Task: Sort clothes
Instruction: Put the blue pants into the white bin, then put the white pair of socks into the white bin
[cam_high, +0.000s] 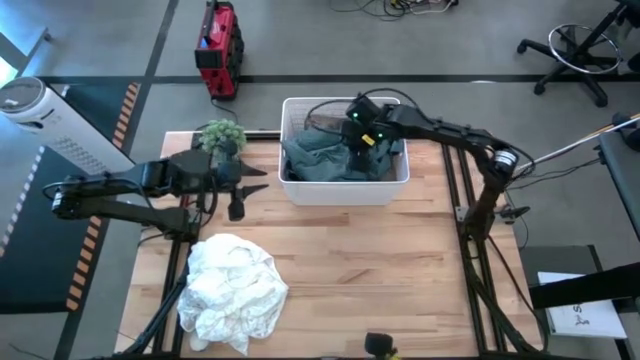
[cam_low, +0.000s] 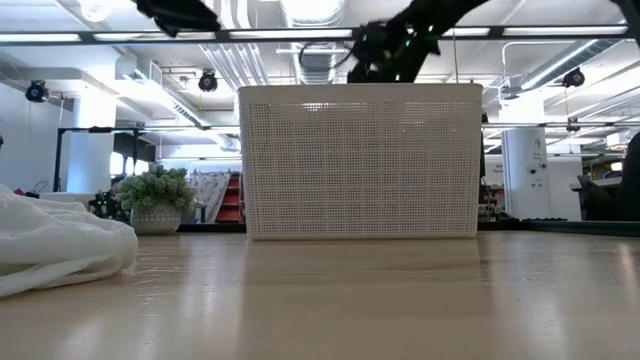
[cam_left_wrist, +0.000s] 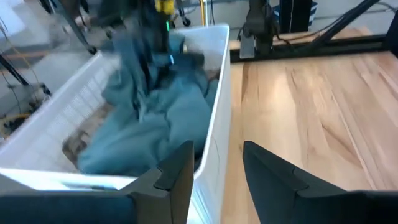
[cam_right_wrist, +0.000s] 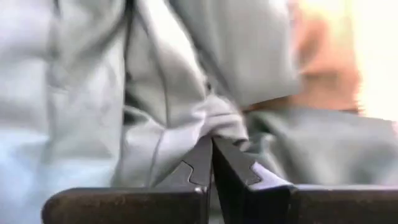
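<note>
Pinching grey-green piece (cam_high: 325, 160) in bin (cam_high: 345, 190): right pincer (cam_right_wrist: 211, 149); left pincer (cam_left_wrist: 217, 162) apart, empty; one white lacy piece (cam_high: 232, 290).

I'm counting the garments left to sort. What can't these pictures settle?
- Low view: the bin wall hides its contents.
- High view: the grey-green garment and right claw cover whatever lies beneath.
- Right wrist view: cloth fills most of the frame.
- White lacy garment: folds unreadable.

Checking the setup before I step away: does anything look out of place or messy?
Nothing damaged. A white lacy piece lies crumpled on the table, outside the bin. The right claw is shut on the grey-green piece inside it.
</note>
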